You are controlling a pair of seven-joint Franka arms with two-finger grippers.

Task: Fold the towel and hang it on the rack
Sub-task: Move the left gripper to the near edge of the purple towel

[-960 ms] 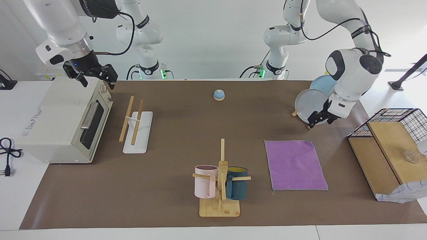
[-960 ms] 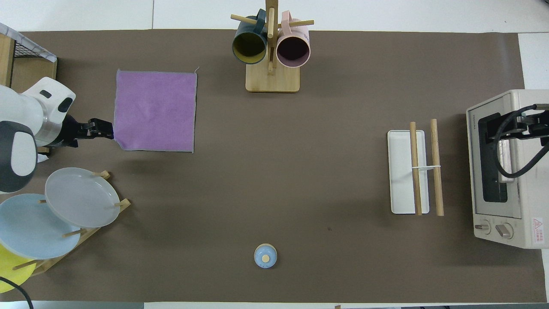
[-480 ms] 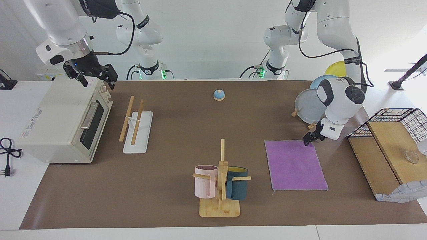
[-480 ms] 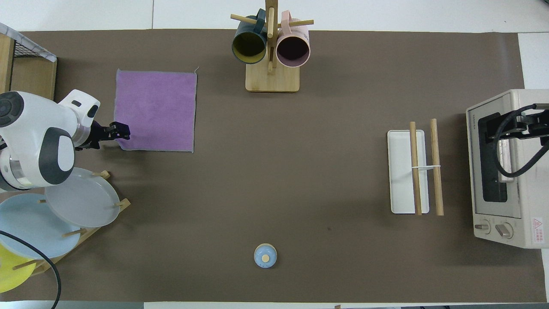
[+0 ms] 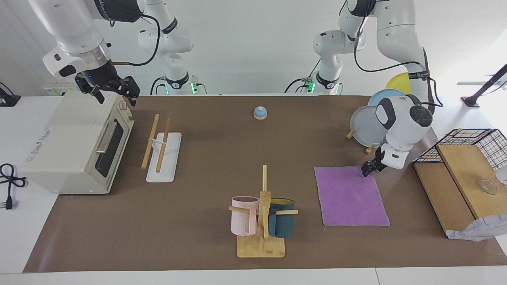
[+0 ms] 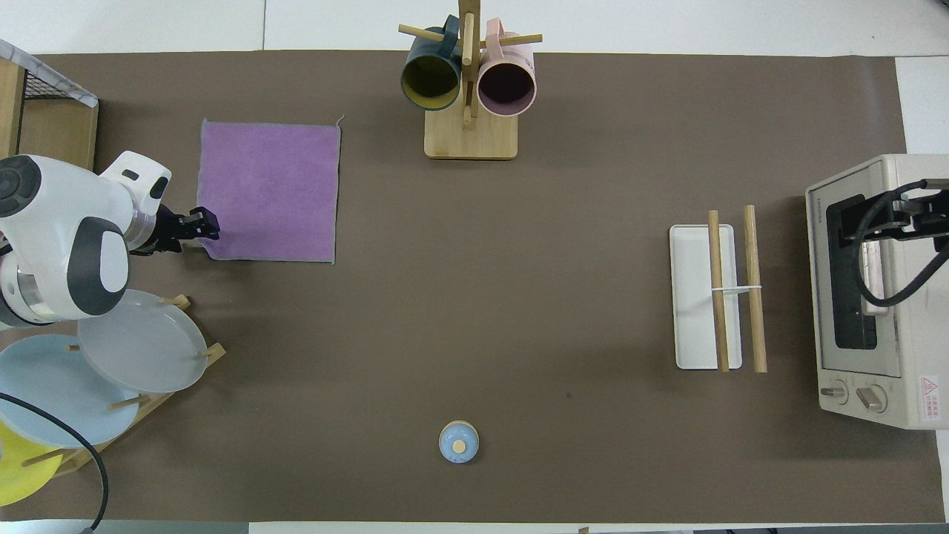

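The purple towel (image 5: 350, 196) lies flat on the brown mat toward the left arm's end of the table; it also shows in the overhead view (image 6: 268, 191). My left gripper (image 5: 367, 169) is low at the towel's corner nearest the robots, on the side of the plate stand, and shows in the overhead view (image 6: 204, 224) too. The rack (image 5: 158, 144) stands beside the toaster oven, two wooden rods over a white base, with nothing on it (image 6: 730, 289). My right gripper (image 5: 115, 95) is open and waits above the toaster oven (image 6: 916, 219).
A mug tree (image 5: 261, 213) with pink and teal mugs stands beside the towel. A plate stand (image 5: 370, 124) is just nearer the robots than the left gripper. The toaster oven (image 5: 75, 146), a small blue bell (image 5: 260, 113) and a wire basket with wooden boards (image 5: 463, 174) are also there.
My left gripper came down from beside the plates to the towel's near corner. The towel lies as before. The right arm has not moved.
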